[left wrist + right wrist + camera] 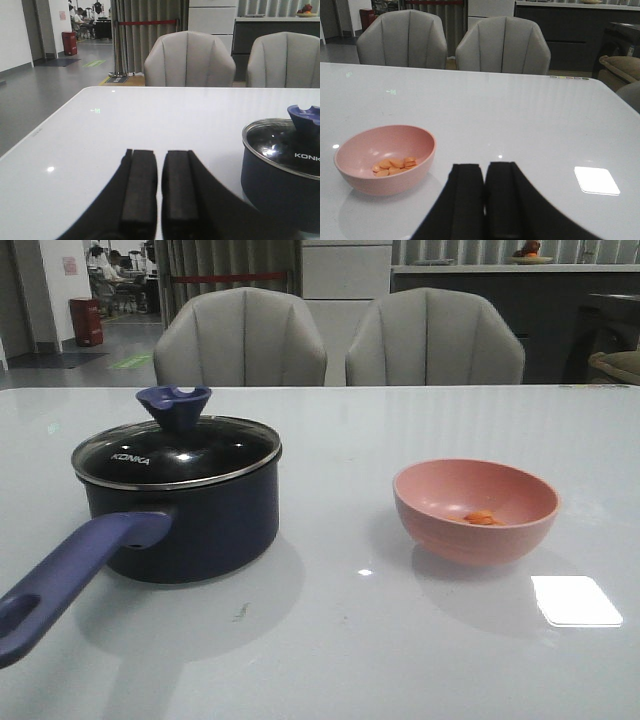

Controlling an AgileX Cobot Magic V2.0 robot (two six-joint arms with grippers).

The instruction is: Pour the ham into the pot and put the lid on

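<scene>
Ham (394, 166) lies as a few orange slices in the bottom of a pink bowl (475, 511), which stands toward the right side of the white table (340, 640), back from the near edge. Left of it and well apart, the pot (185, 510) stands with its long handle (70, 575) pointing at the near left corner; the lid (178, 448) already rests on its rim. Both grippers, left (159, 192) and right (485, 200), are held level, well above table height, with fingers nearly touching, holding nothing. Two grey chairs (240, 340) stand behind the far edge
</scene>
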